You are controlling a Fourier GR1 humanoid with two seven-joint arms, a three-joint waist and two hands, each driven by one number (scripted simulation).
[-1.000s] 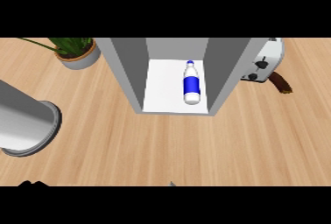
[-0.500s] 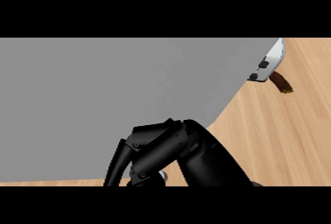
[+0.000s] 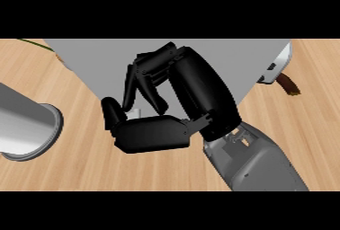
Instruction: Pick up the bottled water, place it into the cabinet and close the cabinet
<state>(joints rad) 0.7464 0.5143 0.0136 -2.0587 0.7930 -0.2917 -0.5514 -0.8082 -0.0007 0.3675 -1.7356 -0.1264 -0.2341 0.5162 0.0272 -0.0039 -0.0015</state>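
Note:
My right hand point(image 3: 156, 134) fills the middle of the head view, its grey forearm point(image 3: 259, 164) rising from the lower right. It lies over the front of the grey cabinet point(image 3: 100, 63), which shows only a flat grey face. The fingers point(image 3: 143, 81) are bent back down towards the thumb point(image 3: 113, 112). A small pale bit shows between them; I cannot tell what it is. The bottled water is hidden. My left hand is out of the picture.
A grey cylinder with a flared base stands on the wooden counter point(image 3: 86, 170) at the left. A white object point(image 3: 280, 63) with a brown handle point(image 3: 289, 85) stands right of the cabinet. A plant leaf point(image 3: 33, 43) peeks in at top left.
One second ago the cabinet stood open with the bottle lying inside. Then a grey face covered the view. My right hand has since risen to the middle, over that face.

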